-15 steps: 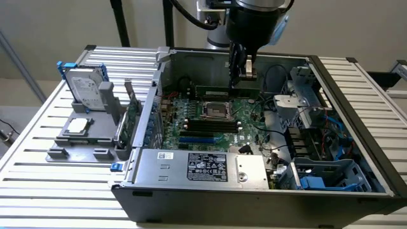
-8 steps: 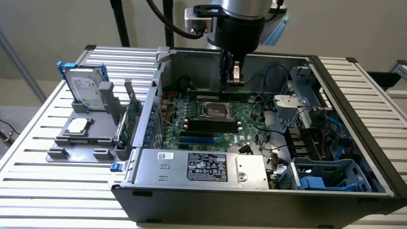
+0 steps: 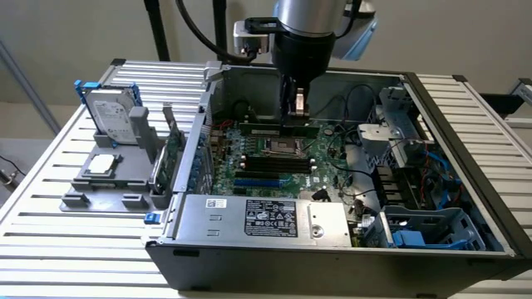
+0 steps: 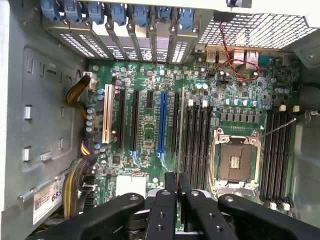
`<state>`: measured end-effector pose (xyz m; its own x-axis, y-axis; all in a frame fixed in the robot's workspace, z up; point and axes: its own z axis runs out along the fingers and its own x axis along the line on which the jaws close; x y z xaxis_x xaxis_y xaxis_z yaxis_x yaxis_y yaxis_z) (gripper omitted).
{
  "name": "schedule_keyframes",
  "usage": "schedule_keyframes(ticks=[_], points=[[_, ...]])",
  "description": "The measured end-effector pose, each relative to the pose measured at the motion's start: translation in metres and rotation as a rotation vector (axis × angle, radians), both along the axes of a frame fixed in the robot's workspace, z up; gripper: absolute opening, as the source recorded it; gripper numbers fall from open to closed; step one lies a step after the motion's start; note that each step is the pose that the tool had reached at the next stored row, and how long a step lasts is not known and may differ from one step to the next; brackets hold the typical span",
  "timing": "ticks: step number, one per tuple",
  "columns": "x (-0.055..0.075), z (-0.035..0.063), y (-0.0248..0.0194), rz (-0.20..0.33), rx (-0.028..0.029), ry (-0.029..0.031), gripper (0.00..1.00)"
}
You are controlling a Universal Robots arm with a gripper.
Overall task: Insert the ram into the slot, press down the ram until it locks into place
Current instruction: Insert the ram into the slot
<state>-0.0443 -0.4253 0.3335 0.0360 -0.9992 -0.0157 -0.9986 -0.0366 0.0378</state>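
On the left of the table (image 3: pixel 50 249), a grey fixture (image 3: pixel 104 177) holds a hard drive (image 3: pixel 112 118) and an upright expansion card (image 3: pixel 172 149). Right of it stands the open computer case (image 3: pixel 332 255). Inside, the gripper (image 3: pixel 298 117) reaches down over the motherboard (image 3: pixel 228 177), its fingers clenched on the ram (image 3: pixel 268 131). The ram is held level above the board, by the near memory sockets; it is not seated yet.

Arm (image 3: pixel 306 22) upright, end effector (image 3: pixel 298 114) down (fingers (image 4: pixel 170 184) together)
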Motion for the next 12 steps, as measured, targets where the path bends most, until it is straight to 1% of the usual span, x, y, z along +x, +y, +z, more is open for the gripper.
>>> schedule_keyframes(ticks=[8,10,12], points=[[0.004,-0.0147,0.0114,0.001,0.0000,0.0000,0.14],[0.007,-0.0184,0.0132,0.000,0.0001,0.0000,0.14],[0.010,-0.0219,0.0139,0.001,0.0000,0.0000,0.14]])
